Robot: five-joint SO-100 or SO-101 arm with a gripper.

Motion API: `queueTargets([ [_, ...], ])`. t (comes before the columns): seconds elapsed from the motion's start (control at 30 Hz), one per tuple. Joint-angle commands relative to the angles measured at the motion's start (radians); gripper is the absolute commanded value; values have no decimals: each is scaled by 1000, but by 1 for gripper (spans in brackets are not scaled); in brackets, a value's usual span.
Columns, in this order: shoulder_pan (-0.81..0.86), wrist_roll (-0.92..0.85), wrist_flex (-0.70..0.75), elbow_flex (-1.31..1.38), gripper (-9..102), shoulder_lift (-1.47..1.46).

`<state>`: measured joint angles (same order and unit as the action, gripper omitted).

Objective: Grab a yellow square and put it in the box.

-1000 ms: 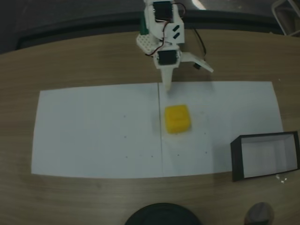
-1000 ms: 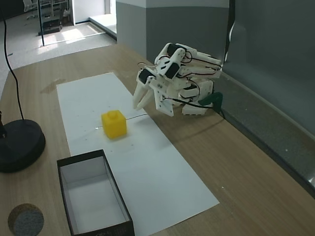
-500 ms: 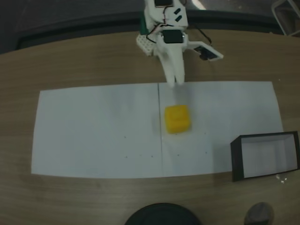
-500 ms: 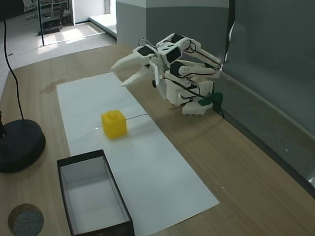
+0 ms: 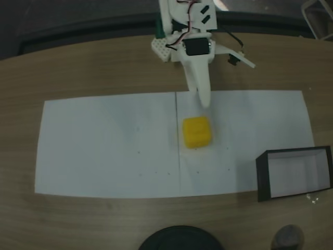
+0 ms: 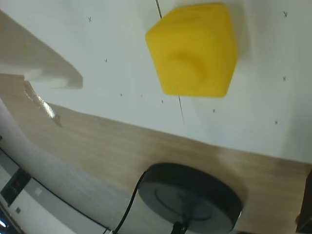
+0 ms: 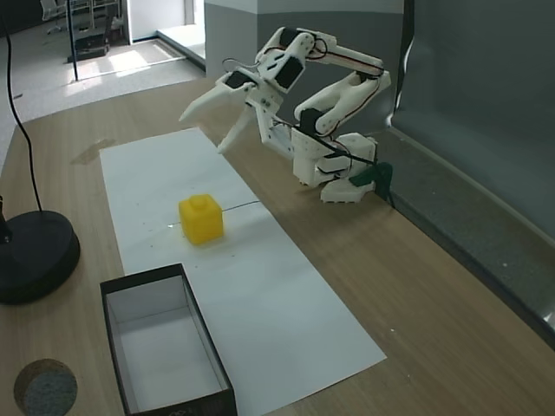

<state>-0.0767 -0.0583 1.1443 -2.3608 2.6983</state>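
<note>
The yellow square sits on the white paper sheet, near its middle, with a round stud on top. In the other fixed view the yellow square lies in front of the raised white arm. My gripper hangs open in the air behind and above it, holding nothing. Seen from the front, the gripper has one long finger pointing at the cube. The wrist view shows the yellow square at the top, apart from one white finger. The box stands with nothing in it at the paper's right end.
A black round lamp base with a cable stands on the wooden table near the box. It also appears at the front edge as a lamp base. A small dark disc lies beside the box.
The arm has lifted from its folded pose and reached out toward the cube. The gripper has opened, its fingers spreading apart. Cube and box have not moved.
</note>
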Motion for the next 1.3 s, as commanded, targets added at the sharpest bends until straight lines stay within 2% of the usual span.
queueTargets([
  [0.0,-2,5,80,169,36,-232],
  [0.1,-12,5,156,267,36,-396],
  [0.2,-61,6,175,316,36,-523],
  [0.47,-89,69,101,376,36,-765],
  [0.9,-23,83,-48,433,35,-999],
  [1.13,-26,80,-92,431,12,-1055],
  [1.27,-35,80,-92,440,12,-1043],
])
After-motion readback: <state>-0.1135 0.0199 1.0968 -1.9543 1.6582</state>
